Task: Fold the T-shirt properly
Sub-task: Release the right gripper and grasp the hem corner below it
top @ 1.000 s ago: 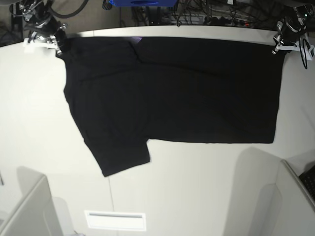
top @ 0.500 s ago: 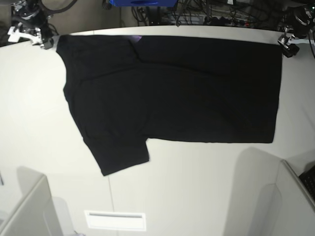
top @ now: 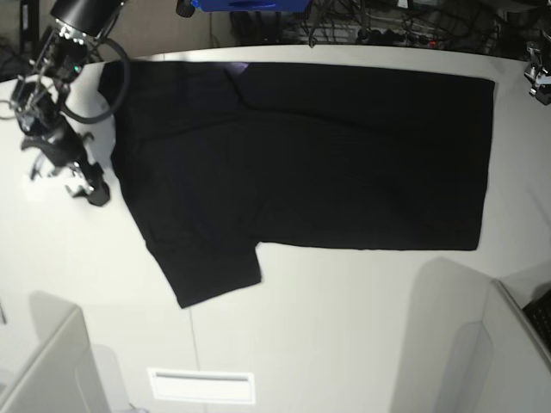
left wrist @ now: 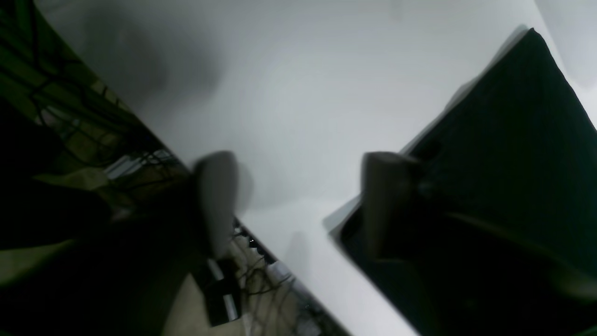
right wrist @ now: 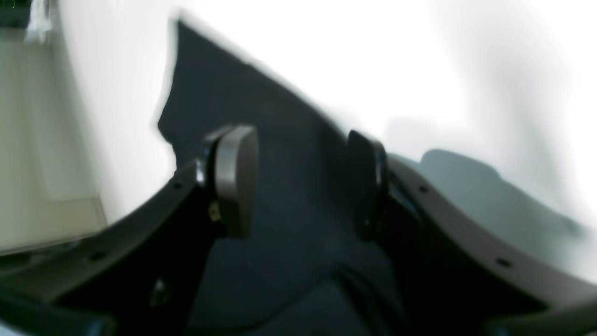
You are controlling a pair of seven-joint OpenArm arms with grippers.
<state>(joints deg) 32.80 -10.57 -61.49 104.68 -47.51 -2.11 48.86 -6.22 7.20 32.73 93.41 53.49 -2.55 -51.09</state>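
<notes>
The black T-shirt (top: 301,155) lies flat on the white table (top: 344,327), plain side up, with one sleeve (top: 211,267) pointing toward the front left. My right gripper (top: 90,189) hovers at the shirt's left edge. In the blurred right wrist view it (right wrist: 301,182) stands open over dark cloth (right wrist: 280,140), gripping nothing. My left gripper (top: 538,82) is off the shirt's far right corner, at the picture's edge. In the left wrist view it (left wrist: 301,200) is open over bare table, with the shirt's corner (left wrist: 513,163) beside its right finger (left wrist: 387,200).
Cables and a blue object (top: 250,4) lie beyond the table's far edge. Grey partitions rise at the front left (top: 52,361) and front right (top: 516,344). A white slotted plate (top: 201,385) sits near the front edge.
Both grippers have opened and let go of the shirt's far corners. The right arm swung forward along the shirt's left edge. The left arm drew away to the right.
</notes>
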